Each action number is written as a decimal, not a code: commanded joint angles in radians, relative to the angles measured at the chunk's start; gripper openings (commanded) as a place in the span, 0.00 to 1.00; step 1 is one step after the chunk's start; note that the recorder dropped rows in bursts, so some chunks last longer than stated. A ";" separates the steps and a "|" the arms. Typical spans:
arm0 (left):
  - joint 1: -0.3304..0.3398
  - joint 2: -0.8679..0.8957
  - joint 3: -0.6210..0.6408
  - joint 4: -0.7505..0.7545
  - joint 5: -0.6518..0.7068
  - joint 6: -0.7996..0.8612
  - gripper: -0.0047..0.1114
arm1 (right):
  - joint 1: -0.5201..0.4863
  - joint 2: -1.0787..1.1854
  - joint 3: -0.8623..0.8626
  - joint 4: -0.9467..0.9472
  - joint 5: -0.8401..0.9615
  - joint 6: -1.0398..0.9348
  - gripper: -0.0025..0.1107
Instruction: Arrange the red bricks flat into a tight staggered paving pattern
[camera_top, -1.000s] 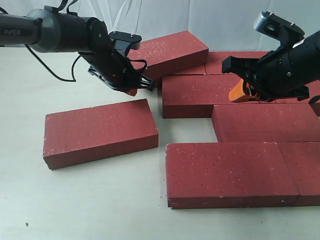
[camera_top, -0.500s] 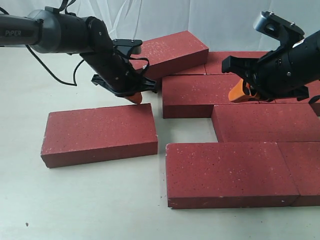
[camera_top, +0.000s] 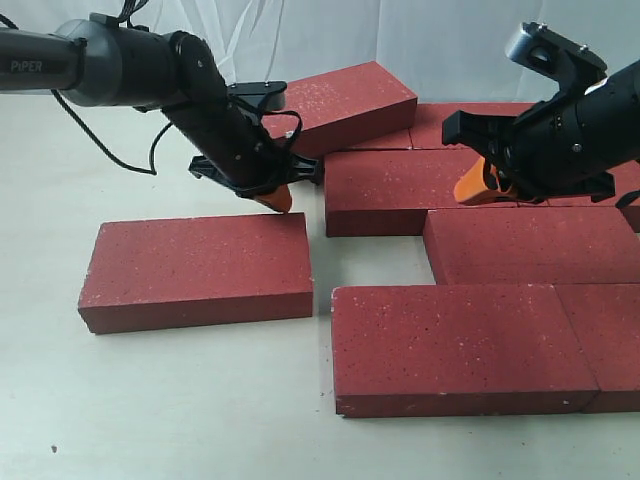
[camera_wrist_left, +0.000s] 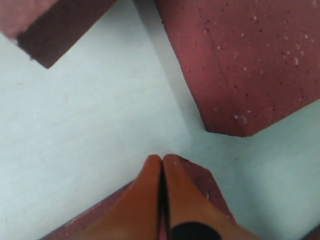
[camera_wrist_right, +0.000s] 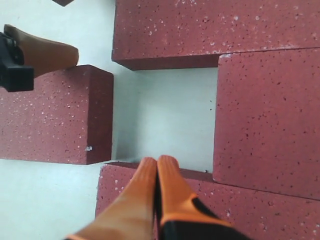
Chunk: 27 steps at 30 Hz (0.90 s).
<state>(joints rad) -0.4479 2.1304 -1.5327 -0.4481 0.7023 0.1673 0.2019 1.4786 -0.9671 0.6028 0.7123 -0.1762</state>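
The bricks (camera_top: 455, 345) lie flat on the white counter (camera_top: 150, 410). Most are packed in staggered rows at the right of the exterior view. One loose brick (camera_top: 195, 270) lies apart at the left, separated from the front row by a narrow strip of bare counter. A tilted brick (camera_top: 345, 95) at the rear appears to rest partly on its neighbours. The left gripper (camera_top: 277, 199) has its orange fingers (camera_wrist_left: 150, 185) pressed together, holding nothing, with the tip at the rear edge of the loose brick near its right corner. Contact cannot be confirmed. The right gripper (camera_top: 468, 190) also has its fingers (camera_wrist_right: 170, 185) pressed together and empty. It hangs over a second-row brick (camera_top: 390, 190), at the edge bordering an uncovered patch of counter among the bricks.
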 joint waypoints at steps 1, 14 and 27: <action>-0.003 -0.016 -0.020 -0.005 0.017 0.001 0.04 | -0.001 -0.002 0.005 0.002 -0.004 -0.012 0.02; 0.053 -0.162 -0.052 0.206 0.132 -0.096 0.04 | -0.001 -0.002 0.005 0.002 -0.004 -0.014 0.02; 0.192 -0.318 0.032 0.268 0.237 -0.108 0.04 | -0.001 -0.002 0.005 0.002 -0.002 -0.014 0.02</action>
<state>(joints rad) -0.2788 1.8484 -1.5442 -0.1861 0.9334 0.0649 0.2019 1.4786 -0.9671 0.6028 0.7142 -0.1825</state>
